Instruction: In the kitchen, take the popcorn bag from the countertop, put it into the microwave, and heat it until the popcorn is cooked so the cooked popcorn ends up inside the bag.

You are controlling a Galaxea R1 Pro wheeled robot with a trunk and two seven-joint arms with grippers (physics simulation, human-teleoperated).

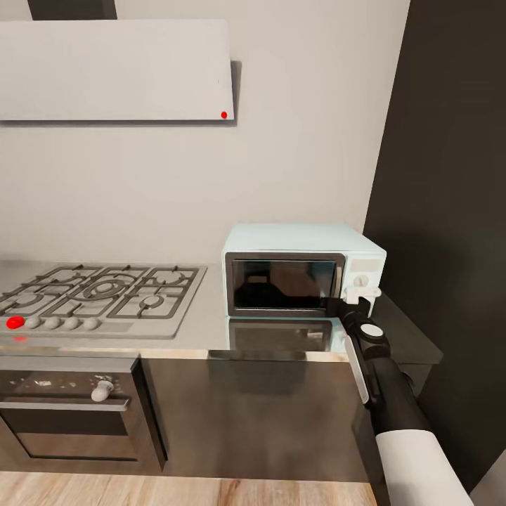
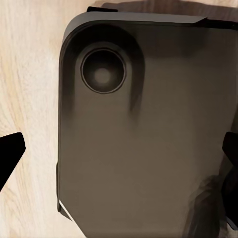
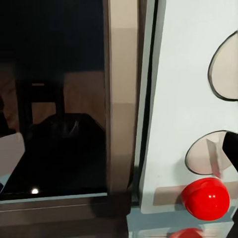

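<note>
The pale mint-blue microwave [image 1: 302,270] stands on the steel countertop [image 1: 204,316] against the wall, its dark glass door shut. My right gripper [image 1: 353,303] is right in front of the white control panel [image 1: 362,277], by the door's right edge. In the right wrist view the door glass [image 3: 54,99] and a red button [image 3: 206,197] are very close, and one dark fingertip [image 3: 231,148] shows at the picture's edge with nothing in the middle. My left gripper [image 2: 119,158] hangs open over my dark base [image 2: 148,139]. The popcorn bag and the popcorn are out of view.
A steel gas hob [image 1: 98,292] with a red knob [image 1: 15,322] takes up the counter's left part, over a built-in oven [image 1: 70,407]. A dark tall wall [image 1: 450,211] closes in right beside the microwave. A hood [image 1: 116,70] hangs above the hob. Wooden floor [image 1: 176,492] lies below.
</note>
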